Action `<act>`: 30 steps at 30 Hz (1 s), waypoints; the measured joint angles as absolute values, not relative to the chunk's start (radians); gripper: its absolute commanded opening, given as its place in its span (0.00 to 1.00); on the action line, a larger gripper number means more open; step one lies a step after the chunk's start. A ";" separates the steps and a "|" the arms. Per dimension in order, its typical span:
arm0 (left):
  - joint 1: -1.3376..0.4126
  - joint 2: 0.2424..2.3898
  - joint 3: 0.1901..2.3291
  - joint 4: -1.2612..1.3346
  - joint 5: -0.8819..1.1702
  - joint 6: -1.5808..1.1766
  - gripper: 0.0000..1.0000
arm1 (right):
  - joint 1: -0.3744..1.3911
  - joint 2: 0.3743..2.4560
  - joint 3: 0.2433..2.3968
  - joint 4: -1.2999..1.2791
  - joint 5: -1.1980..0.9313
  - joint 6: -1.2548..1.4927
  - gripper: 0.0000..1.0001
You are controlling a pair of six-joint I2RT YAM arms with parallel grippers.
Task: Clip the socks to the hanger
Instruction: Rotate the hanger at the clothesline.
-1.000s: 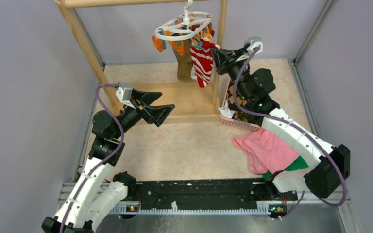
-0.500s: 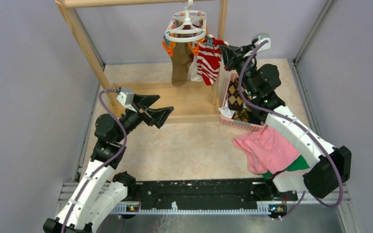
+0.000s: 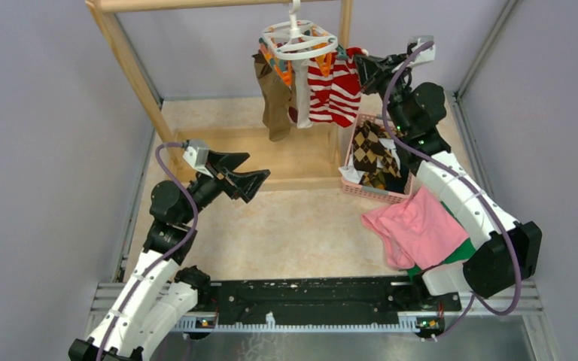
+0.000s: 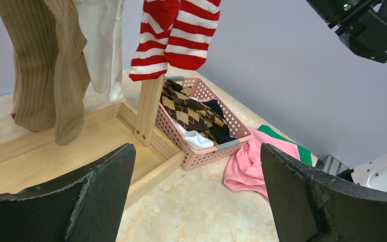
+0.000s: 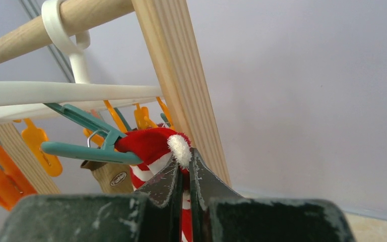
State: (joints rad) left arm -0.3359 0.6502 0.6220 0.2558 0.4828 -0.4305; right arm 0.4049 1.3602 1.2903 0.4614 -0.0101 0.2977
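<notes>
The right gripper (image 5: 185, 164), pinched shut on the red-white striped sock (image 3: 331, 90), has swung it and the white hanger (image 3: 299, 47) rightward, the sock's red end now seemingly caught in a teal clip (image 5: 88, 136); the left gripper (image 3: 254, 167) waits wide open below.

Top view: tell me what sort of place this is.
Probably a robot test cell staged for laundry: plain enclosing walls, a wooden rack holding a clip hanger, and a pink basket of socks.

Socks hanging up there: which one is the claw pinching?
The red-and-white striped sock; the right gripper is shut on its red tip. The brown sock and white sock hang untouched.
</notes>
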 measured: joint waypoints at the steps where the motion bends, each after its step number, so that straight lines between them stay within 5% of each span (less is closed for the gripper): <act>1: -0.336 0.650 0.621 0.259 0.483 -0.435 0.99 | 0.401 1.371 1.296 0.459 -0.018 0.301 0.00; 10: -0.336 0.650 0.599 0.278 0.486 -0.450 0.99 | 0.384 1.418 1.311 0.440 -0.079 0.337 0.02; 19: -0.336 0.651 0.577 0.294 0.486 -0.473 0.99 | 0.375 1.419 1.310 0.432 -0.111 0.345 0.33; 30: -0.336 0.651 0.561 0.333 0.494 -0.502 0.99 | 0.375 1.343 1.235 0.438 -0.139 0.344 0.53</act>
State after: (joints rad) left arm -0.3359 0.6506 0.5610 0.3328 0.4942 -0.5018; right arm 0.3748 1.3434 1.2354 0.4377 -0.1390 0.3439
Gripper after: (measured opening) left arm 0.987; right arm 0.473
